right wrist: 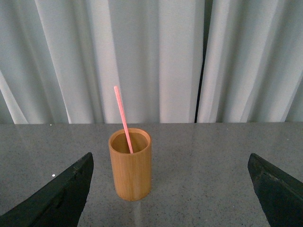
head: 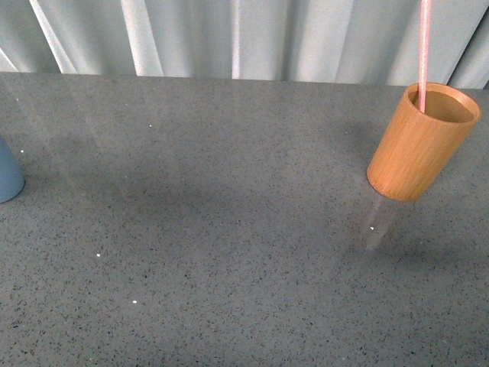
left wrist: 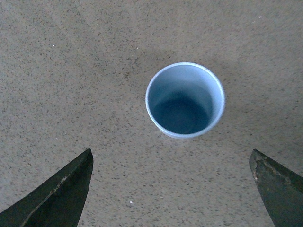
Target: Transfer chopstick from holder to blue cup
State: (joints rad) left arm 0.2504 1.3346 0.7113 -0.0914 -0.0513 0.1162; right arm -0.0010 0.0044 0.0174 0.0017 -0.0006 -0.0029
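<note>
The pink chopstick (head: 423, 46) stands in the wooden holder (head: 416, 149). Its lower end is inside, and its upper part rises past the rim and out of the top of the front view. The holder sits upright on the grey speckled tabletop (head: 229, 229) at the far right, with a pale pleated curtain (head: 229, 38) behind it. The blue cup (head: 8, 172) is at the far left edge, only partly in view there and well apart from the holder. The left gripper (left wrist: 170, 156) hangs above the tabletop near the cup, and its camera looks down into the cup's open mouth. Its jaws are spread wide and hold nothing. The right gripper (right wrist: 169, 158) faces the holder from the side, its jaws also wide apart and holding nothing. From here the chopstick leans slightly.
</note>
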